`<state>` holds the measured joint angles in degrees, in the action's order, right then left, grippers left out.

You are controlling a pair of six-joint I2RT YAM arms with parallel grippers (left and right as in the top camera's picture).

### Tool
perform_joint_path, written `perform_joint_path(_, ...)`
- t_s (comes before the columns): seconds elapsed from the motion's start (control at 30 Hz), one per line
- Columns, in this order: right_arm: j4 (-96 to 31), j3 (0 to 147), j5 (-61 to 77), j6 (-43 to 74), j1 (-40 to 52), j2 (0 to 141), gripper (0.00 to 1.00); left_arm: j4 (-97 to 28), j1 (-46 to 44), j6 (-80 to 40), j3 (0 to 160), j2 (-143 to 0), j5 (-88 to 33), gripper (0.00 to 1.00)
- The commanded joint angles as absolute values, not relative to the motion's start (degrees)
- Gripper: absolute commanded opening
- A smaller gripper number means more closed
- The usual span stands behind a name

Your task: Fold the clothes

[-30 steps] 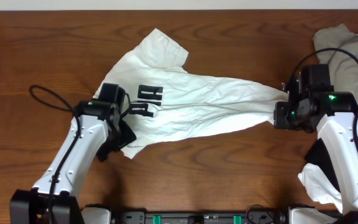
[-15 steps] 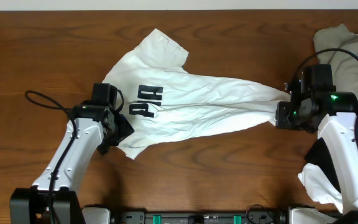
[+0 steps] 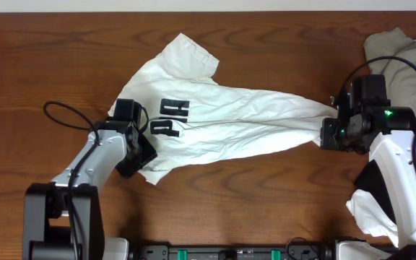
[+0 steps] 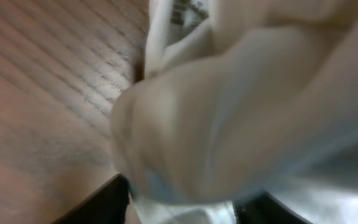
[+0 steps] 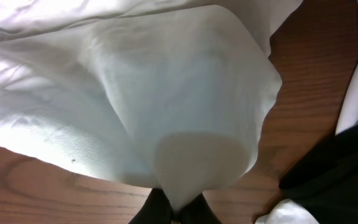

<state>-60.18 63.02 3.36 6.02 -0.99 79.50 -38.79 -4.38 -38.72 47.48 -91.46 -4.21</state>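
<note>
Across the brown wooden table (image 3: 35, 72), the crumpled white T-shirt with black lettering (image 3: 222, 119) lies stretched left to right; my right pincer (image 3: 325, 134) clamps its narrow end, my left pincer (image 3: 144, 153) meets the lettered end, grip too blurred to tell.

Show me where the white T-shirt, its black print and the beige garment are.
white T-shirt (image 3: 230, 119), overhead view, middle of its body.
black print (image 3: 170, 118), overhead view, centre of the lettering.
beige garment (image 3: 396, 45), overhead view, upper fold near the table corner.
</note>
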Motion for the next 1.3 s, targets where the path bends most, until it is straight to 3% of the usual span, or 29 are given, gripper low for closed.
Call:
perform_joint_path(0.0, -60.1, 63.3, 2.8, 5.5, -1.6, 79.5, 0.01, -38.0, -4.2, -35.5, 47.0, -92.0, -7.3, 0.19)
perform_joint_path(0.03, -60.1, 63.3, 2.8, 5.5, -1.6, 79.5, 0.01, -38.1, -4.2, -35.3, 47.0, -91.9, -7.3, 0.07)
perform_joint_path(0.13, -60.0, 63.3, 2.7, 5.5, -1.6, 79.5, 0.01, -40.2, -4.2, -32.9, 47.5, -90.8, -7.3, 0.05)
perform_joint_path(0.43, -59.6, 63.3, 2.8, 5.5, -2.9, 79.5, 0.01, -50.9, -4.2, -27.8, 54.4, -74.5, -7.3, 0.06)
perform_joint_path(0.8, -60.2, 65.1, 3.5, 5.5, -8.2, 73.4, 0.01, -50.4, -4.2, -27.4, 58.5, -51.2, -7.3, 0.06)
perform_joint_path(1.27, -68.3, 79.9, 3.3, 5.1, -10.3, 59.7, 0.01, -52.0, -4.2, -27.4, 79.6, -46.3, -10.8, 0.06)
